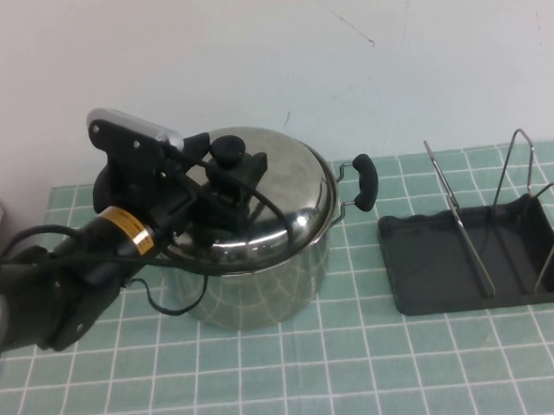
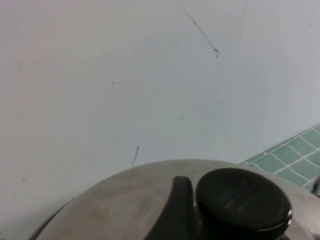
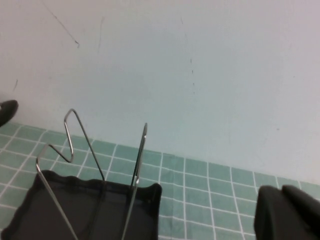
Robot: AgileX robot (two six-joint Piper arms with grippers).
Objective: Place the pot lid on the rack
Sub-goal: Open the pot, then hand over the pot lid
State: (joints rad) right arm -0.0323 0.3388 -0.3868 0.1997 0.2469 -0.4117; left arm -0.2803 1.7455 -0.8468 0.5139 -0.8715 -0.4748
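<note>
**Left gripper open at the lid knob, lid sitting on the pot**

Nearest the camera in the high view, the left arm (image 1: 56,287) is reaching in from the robot's left across the green tiled table (image 1: 297,376), a black cable looping beneath it. Its left gripper (image 1: 226,179) is sitting over the centre of the pot lid (image 1: 276,184), its dark fingers (image 1: 242,172) wide open at the lid's black knob (image 1: 226,150), not yet gripping it. The lid is resting level on the steel pot (image 1: 262,274), covering it fully; 1 black pot handle (image 1: 364,180) is sticking out toward the robot's right.

The left wrist view is giving what the high view cannot: the knob (image 2: 243,202) seen close, its ribbed top filling the lower part of the picture, with 1 dark finger (image 2: 176,210) standing right beside it and the lid's shiny dome (image 2: 115,200) curving away below. Beyond it, the pale wall (image 2: 125,75) and some green table tiles are showing.

To the robot's right of the pot, well apart from it, the rack (image 1: 432,273) is standing on the table, its dark grey tray carrying upright silver wire dividers (image 1: 461,220).

The right arm is not appearing in the high view at all. Only the right wrist view is showing the right gripper (image 3: 287,212), as a dark shape at the picture's edge; it is shut, holding nothing. That view is also looking onto the rack (image 3: 150,197) and its wires (image 3: 137,165) from the other end, with the wall behind.
</note>
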